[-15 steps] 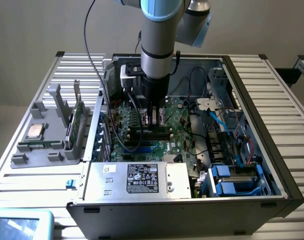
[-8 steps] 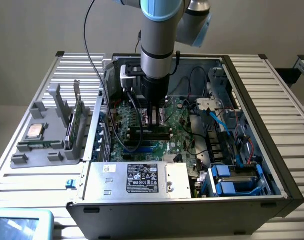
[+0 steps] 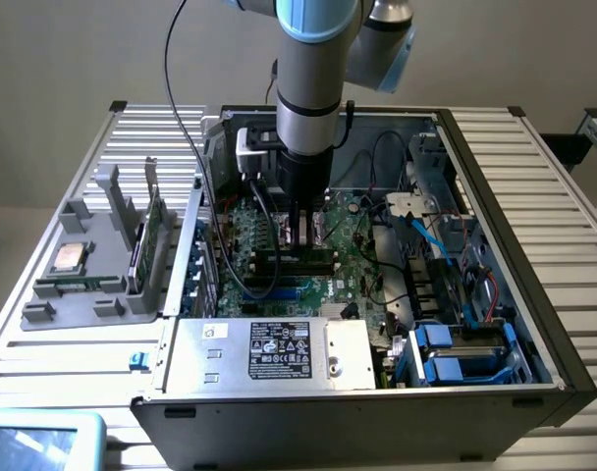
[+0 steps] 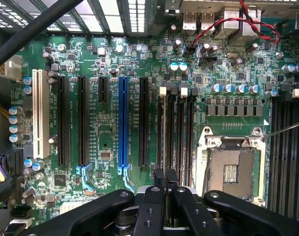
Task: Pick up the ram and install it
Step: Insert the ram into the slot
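My jaws pinch the ram (image 3: 294, 259) tight, right over a black slot (image 4: 162, 128). I think I am fitting it in. It needs a straight push.

A blue slot (image 4: 123, 123) and an open chip socket (image 4: 232, 169) flank the gripper (image 4: 165, 178); a grey tray (image 3: 41, 314) lies well apart from it.
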Controlling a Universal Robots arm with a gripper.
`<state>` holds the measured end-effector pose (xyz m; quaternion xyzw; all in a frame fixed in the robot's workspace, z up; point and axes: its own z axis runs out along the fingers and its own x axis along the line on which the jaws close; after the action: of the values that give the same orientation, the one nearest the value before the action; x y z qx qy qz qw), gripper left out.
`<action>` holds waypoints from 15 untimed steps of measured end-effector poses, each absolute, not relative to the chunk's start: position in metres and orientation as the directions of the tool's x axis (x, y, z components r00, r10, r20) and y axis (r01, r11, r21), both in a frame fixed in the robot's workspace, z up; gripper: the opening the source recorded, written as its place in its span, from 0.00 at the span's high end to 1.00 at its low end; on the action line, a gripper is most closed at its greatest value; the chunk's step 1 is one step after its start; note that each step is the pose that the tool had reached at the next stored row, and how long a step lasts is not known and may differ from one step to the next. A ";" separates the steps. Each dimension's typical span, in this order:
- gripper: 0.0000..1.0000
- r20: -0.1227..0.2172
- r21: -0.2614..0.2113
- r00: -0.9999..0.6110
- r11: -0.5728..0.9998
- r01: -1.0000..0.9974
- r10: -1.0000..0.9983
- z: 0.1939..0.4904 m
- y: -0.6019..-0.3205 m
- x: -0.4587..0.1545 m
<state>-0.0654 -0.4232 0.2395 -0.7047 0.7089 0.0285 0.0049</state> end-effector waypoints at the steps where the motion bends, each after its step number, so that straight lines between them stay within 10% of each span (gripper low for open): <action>1: 0.89 -0.047 0.033 -0.007 0.005 -0.999 -0.999 0.239 -0.423 -0.065; 15: 0.89 -0.047 0.033 -0.007 0.005 -0.999 -0.999 0.237 -0.425 -0.065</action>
<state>-0.0654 -0.4253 0.2374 -0.7047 0.7089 0.0284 0.0050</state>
